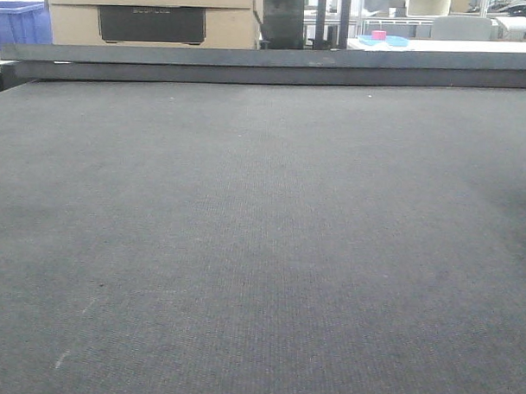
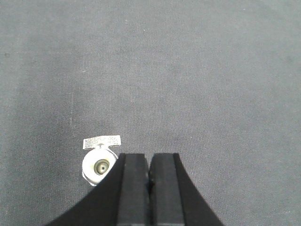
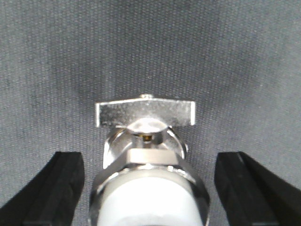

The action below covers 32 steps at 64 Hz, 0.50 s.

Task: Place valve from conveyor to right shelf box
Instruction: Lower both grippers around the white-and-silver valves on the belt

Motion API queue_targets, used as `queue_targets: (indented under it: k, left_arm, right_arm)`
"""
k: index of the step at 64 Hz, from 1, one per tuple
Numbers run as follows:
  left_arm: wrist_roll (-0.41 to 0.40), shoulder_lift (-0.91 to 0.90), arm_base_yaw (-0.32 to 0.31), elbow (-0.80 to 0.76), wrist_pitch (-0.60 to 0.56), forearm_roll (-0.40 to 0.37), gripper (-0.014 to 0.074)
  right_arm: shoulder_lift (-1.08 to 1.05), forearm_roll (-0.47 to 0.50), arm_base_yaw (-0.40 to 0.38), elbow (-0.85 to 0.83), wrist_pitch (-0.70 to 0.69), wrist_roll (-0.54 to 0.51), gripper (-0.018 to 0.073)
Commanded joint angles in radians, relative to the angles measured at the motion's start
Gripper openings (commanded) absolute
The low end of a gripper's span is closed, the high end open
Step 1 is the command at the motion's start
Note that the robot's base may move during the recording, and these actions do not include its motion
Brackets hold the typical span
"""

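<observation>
The robot is getting ready to grab. The right gripper (image 3: 149,160) is standing wide open, holding nothing, with the valve (image 3: 146,115) lying between its fingers (image 3: 66,188) on the bench (image 3: 150,42), a conveyor belt of grey woven cloth. Next, I think, it needs closing on the shiny metal body. The valve is showing a flat handle and a round white end. The left gripper (image 2: 149,160) is sitting shut and empty.

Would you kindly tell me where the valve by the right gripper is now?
In the right wrist view, the valve sits on the conveyor, centred between the right gripper's open jaws, touching neither.
</observation>
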Motion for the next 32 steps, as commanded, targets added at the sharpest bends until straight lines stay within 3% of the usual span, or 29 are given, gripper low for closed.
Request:
queue_targets:
  k: [1,6,12,28,32]
  left_arm:
    - [-0.003,0.0,0.0,-0.008,-0.009,-0.007,-0.0111]
    - [-0.003,0.0,0.0,-0.008,-0.009,-0.007,-0.0111]
    - [-0.003,0.0,0.0,-0.008,-0.009,-0.007,-0.0111]
    - [-0.003,0.0,0.0,-0.008,0.0,-0.007,-0.0111]
    - [-0.003,0.0,0.0,-0.008,0.004,-0.007,-0.0111]
  right_arm:
    - [-0.003,0.0,-0.008,0.001,-0.001,-0.001,0.0445]
    - [-0.003,0.0,-0.008,0.001,0.0,-0.001,0.044]
    - [-0.003,0.0,-0.008,0.001,0.0,-0.001,0.0365]
    - [-0.003,0.0,-0.008,0.001,0.0,-0.001,-0.0169]
    - [-0.003,0.0,-0.008,0.001,0.0,-0.001,-0.0161]
